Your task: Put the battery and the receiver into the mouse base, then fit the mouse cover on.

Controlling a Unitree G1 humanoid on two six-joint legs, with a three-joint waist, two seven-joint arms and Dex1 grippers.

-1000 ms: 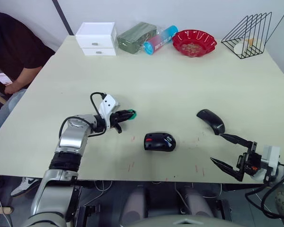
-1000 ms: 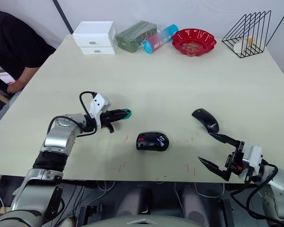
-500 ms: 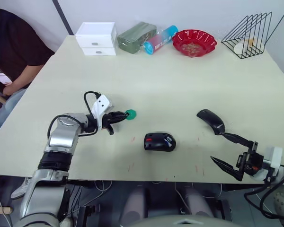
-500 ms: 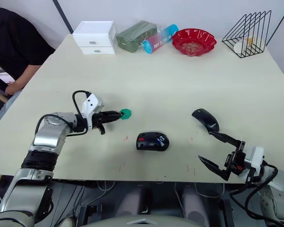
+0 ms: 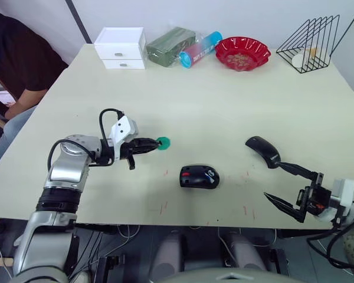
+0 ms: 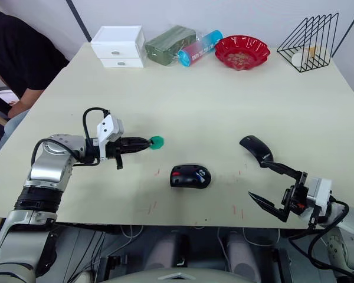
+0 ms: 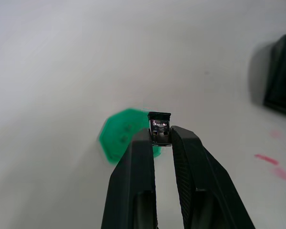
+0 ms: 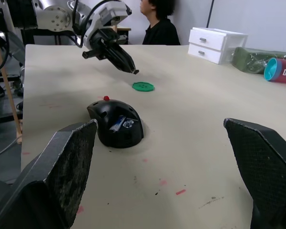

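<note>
My left gripper (image 7: 160, 137) is shut on the tiny greyish receiver (image 7: 159, 129), held just above the table beside the little green dish (image 5: 163, 142). The black mouse base (image 5: 199, 176) with its red wheel lies near the table's front middle. The white and blue battery (image 8: 118, 123) rests in its open compartment. To the right of the base lies the glossy black mouse cover (image 5: 263, 151). My right gripper (image 5: 289, 187) hangs open near the front edge, just in front of the cover, holding nothing.
Along the far edge stand a white drawer box (image 5: 120, 48), a green packet (image 5: 170, 46), a blue and pink tube (image 5: 199, 49), a red bowl (image 5: 242, 53) and a black wire rack (image 5: 310, 36). A person (image 5: 12, 59) sits at the table's left.
My left gripper has drawn back to the left off the green dish with the receiver between its fingers, leaving the dish uncovered. The right gripper has risen slightly.
</note>
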